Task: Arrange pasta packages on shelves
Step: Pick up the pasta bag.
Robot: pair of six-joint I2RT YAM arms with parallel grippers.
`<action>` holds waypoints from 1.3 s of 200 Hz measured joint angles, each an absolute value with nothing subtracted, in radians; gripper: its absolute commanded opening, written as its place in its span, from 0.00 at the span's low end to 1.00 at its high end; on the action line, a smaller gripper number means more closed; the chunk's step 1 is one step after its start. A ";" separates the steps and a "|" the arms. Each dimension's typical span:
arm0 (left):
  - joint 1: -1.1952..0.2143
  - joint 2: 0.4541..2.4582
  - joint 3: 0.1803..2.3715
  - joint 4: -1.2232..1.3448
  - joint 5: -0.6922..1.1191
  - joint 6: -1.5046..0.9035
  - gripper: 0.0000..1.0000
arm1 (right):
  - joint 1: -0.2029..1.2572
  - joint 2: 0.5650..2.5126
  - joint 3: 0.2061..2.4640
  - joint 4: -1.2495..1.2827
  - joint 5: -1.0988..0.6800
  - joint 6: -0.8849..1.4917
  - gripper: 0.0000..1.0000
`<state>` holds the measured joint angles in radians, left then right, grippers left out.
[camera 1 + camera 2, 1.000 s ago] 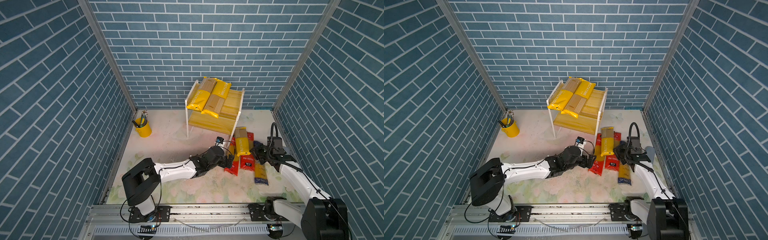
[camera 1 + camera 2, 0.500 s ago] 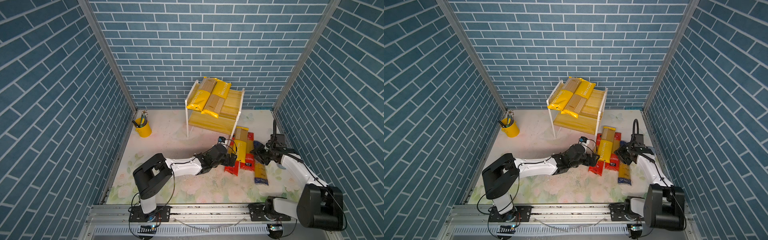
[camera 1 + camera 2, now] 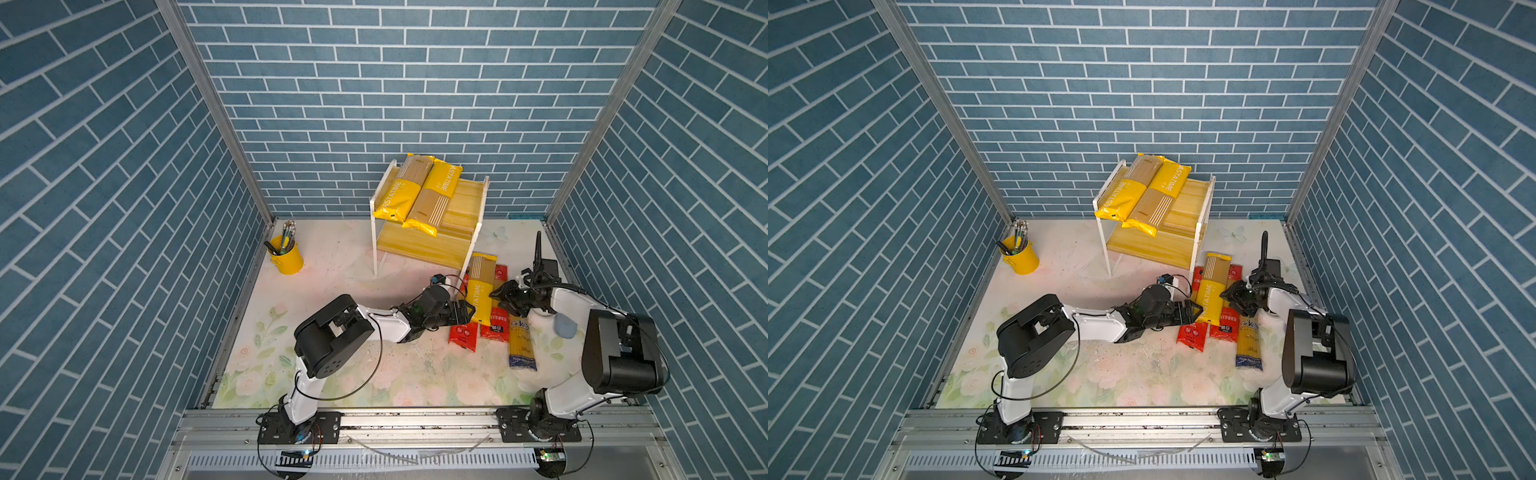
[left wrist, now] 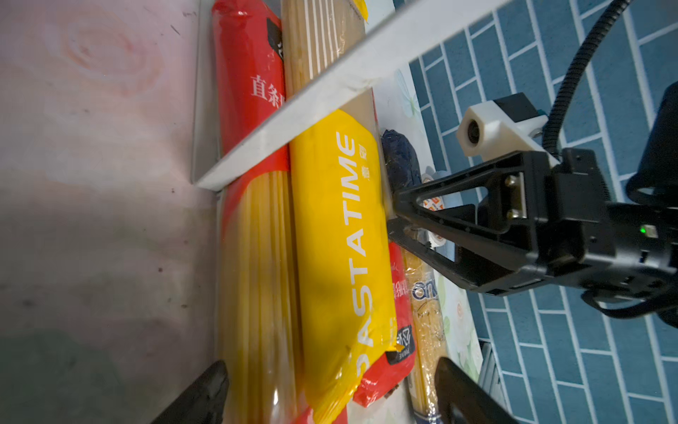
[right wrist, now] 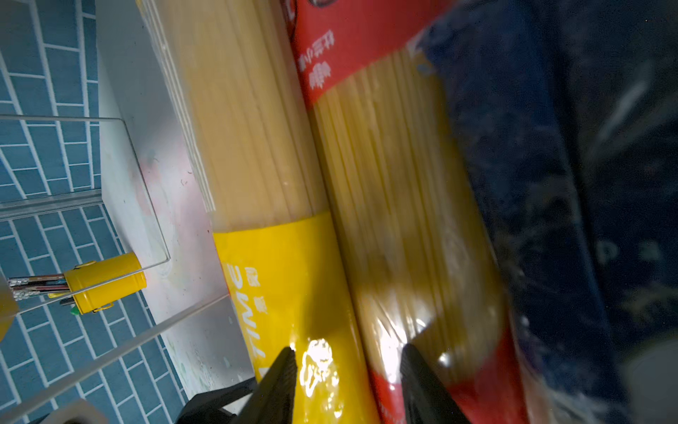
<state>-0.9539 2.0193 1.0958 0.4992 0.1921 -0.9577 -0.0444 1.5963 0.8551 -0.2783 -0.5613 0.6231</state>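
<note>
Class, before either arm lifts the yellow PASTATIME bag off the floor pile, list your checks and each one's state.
1. Left gripper open: ok.
2. Right gripper open: ok.
3. Floor PASTATIME bag lies on top of the red-ended bags: ok.
4. Either gripper closed on it: not ok.
5. Bare board on the top shelf beside two shelved bags: ok.
6. Its far end free of the rack frame: cannot tell.
</note>
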 measured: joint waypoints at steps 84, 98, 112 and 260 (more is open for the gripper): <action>-0.943 2.119 1.179 0.535 0.234 -1.025 0.81 | -0.013 1.716 0.881 -0.083 -0.642 0.626 0.47; -0.942 2.119 1.179 0.537 0.236 -1.028 0.81 | -0.013 1.717 0.873 -0.049 -0.657 0.634 0.47; -0.943 2.119 1.179 0.537 0.237 -1.030 0.80 | -0.012 1.717 0.870 -0.029 -0.672 0.650 0.46; -0.942 2.121 1.179 0.546 0.241 -1.039 0.80 | 0.028 1.771 0.812 0.176 -0.749 0.807 0.24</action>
